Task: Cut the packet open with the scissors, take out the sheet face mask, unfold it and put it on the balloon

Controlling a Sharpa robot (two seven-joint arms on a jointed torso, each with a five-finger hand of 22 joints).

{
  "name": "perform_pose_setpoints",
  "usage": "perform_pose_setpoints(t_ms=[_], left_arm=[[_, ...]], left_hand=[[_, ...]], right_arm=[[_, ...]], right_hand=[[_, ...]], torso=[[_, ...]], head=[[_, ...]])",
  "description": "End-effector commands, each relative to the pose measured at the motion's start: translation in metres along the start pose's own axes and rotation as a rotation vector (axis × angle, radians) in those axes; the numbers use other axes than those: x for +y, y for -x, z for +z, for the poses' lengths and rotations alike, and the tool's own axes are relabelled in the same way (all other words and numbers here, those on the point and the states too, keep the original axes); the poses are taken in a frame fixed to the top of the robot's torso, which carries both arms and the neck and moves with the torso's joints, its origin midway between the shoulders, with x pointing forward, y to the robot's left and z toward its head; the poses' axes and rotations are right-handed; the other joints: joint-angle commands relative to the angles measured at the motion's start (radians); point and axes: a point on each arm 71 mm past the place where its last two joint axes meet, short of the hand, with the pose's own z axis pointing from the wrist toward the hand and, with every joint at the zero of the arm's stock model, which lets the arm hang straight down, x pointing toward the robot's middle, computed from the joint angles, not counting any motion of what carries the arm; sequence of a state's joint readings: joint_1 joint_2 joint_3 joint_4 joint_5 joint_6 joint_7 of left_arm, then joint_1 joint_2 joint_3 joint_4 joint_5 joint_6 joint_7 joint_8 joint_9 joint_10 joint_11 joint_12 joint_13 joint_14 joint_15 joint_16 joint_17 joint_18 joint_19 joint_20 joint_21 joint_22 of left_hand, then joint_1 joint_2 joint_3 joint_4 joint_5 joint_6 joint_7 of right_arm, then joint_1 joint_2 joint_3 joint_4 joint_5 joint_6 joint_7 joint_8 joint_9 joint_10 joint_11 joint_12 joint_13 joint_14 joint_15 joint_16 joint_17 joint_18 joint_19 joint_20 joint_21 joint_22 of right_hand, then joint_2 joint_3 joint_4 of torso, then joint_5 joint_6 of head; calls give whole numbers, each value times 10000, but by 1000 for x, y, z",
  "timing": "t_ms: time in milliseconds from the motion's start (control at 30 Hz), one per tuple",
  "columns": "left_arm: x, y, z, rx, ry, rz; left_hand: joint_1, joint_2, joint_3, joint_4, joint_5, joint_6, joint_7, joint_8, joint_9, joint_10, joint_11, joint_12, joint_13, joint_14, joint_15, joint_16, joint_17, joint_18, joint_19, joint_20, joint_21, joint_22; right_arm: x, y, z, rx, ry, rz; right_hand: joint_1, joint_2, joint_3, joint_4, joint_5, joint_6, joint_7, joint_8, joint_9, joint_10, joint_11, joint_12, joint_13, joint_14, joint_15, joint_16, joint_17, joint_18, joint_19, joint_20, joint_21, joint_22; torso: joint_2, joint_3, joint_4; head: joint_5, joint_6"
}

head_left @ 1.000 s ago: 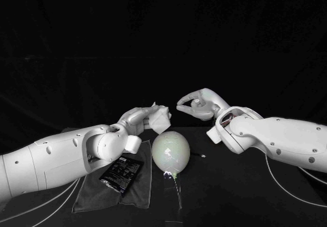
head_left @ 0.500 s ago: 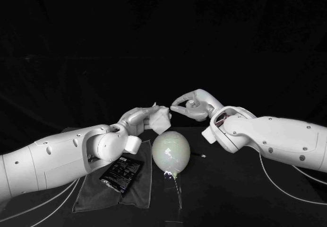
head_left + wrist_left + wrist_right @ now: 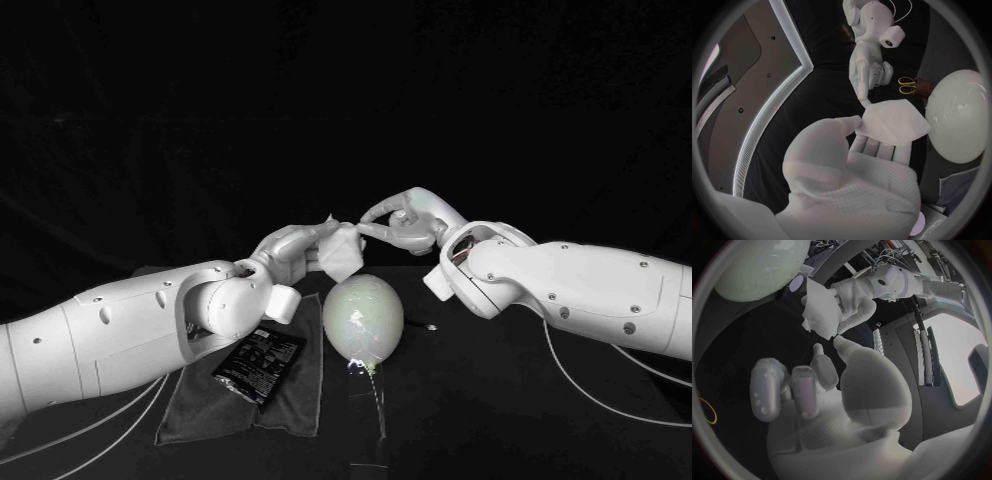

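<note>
My left hand [image 3: 289,250] is raised above the table's back and pinches a folded white sheet mask [image 3: 340,252] between thumb and fingers [image 3: 876,147]. The mask [image 3: 895,122] sticks out past them, still folded. My right hand [image 3: 404,222] has come in from the other side; its thumb tip [image 3: 839,340] touches the mask's [image 3: 820,310] corner, with the other fingers curled loosely beside it. The pale balloon [image 3: 361,318] lies on the table below both hands. The black packet [image 3: 260,362] lies on a grey cloth [image 3: 216,415].
Yellow-handled scissors [image 3: 906,86] lie on the table just right of the balloon [image 3: 961,115]. Cables [image 3: 606,395] trail from my right arm across the table.
My right hand has moved left and slightly down, from clear of the mask to touching its upper corner. The left hand, mask, balloon and packet have stayed put.
</note>
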State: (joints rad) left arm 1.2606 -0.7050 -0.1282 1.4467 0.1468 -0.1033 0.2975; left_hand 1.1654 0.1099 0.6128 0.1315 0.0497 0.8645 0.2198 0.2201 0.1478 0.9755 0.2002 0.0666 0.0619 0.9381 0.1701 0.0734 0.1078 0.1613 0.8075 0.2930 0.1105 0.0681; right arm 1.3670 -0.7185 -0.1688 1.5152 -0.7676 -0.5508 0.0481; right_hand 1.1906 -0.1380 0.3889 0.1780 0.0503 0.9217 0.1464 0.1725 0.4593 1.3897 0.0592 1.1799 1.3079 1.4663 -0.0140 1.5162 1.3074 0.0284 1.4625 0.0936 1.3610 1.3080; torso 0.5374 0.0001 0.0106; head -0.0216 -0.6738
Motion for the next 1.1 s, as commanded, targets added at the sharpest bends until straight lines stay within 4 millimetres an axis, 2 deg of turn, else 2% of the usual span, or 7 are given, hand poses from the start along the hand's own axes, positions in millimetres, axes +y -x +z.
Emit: perform_pose_setpoints(t_ms=[33, 100, 167, 267, 767, 1100], left_arm=[[-2, -4, 0, 364, -107, -34], [-2, -3, 0, 377, -105, -40], [-2, -3, 0, 391, -104, -45], [-2, -3, 0, 402, -104, -50], [-2, -3, -1, 431, -123, -59], [-3, -4, 0, 488, -164, 2]], left_hand=[[-164, -4, -6, 156, -7, -81, 211, 30, 19, -102, -5, -24, 14, -72, 33, -10, 18, 105, 102, -29, 29, 25], [-164, -4, -6, 156, -7, -81, 211, 30, 19, -102, -5, -24, 14, -72, 33, -10, 18, 105, 102, -29, 29, 25], [-213, -11, -6, 204, -5, -106, 201, 43, 27, -118, -9, -19, 16, -65, 25, 0, 27, 198, 382, -50, 176, 73], [-235, -20, 15, 218, -4, -120, 200, 72, 44, -129, -15, -16, 17, -23, 9, 29, 48, 241, 745, -99, 356, 119], [-248, -21, 29, 227, -4, -63, 190, 134, 73, -80, -33, 7, 25, 104, -25, 103, 89, 231, 790, -104, 360, 96], [-247, -18, 32, 227, -4, -54, 188, 142, 77, -71, -35, 10, 26, 114, -27, 109, 93, 230, 794, -105, 359, 94]], right_arm=[[0, -2, 1, 259, -25, -12], [0, -3, 1, 271, -25, -12], [0, -3, 1, 287, -24, -12], [1, -3, 1, 316, -23, -10], [2, -6, 2, 537, 15, 8], [3, -10, 3, 824, 56, 31]], right_hand=[[-85, -15, -11, 64, -3, -45, 5, -35, -9, -51, 29, -37, 82, 816, 63, -21, 1953, 203, -19, 47, -43, 1948], [-85, -15, -11, 64, -3, -45, 5, -35, -9, -51, 29, -37, 82, 816, 63, -21, 1953, 203, -19, 47, -43, 1948], [-78, -10, -20, 75, -3, -51, 6, -42, -10, -48, 30, -26, 89, 818, 65, -15, 1959, 200, -13, 48, -32, 1952], [-78, -10, -20, 75, -3, -51, 6, -42, -10, -48, 30, -26, 89, 818, 65, -15, 1959, 200, -13, 48, -32, 1952], [-69, 12, -51, 119, -7, -52, 10, -53, -11, -56, 34, -32, 82, 816, 68, -17, 1956, 202, -18, 51, -44, 1949], [-55, 83, -211, 331, -12, 11, 0, -62, 0, -49, 31, 10, 99, 823, 70, 7, 1984, 199, -11, 56, -37, 1957]], torso=[[-5, 1, 1], [-3, 5, -1], [-2, 5, -3], [-3, 3, -6], [-5, 3, -3], [-5, 0, -1]], head=[[0, -8], [-6, -8], [-12, -13], [-11, -16], [-51, 26], [-77, 19]])
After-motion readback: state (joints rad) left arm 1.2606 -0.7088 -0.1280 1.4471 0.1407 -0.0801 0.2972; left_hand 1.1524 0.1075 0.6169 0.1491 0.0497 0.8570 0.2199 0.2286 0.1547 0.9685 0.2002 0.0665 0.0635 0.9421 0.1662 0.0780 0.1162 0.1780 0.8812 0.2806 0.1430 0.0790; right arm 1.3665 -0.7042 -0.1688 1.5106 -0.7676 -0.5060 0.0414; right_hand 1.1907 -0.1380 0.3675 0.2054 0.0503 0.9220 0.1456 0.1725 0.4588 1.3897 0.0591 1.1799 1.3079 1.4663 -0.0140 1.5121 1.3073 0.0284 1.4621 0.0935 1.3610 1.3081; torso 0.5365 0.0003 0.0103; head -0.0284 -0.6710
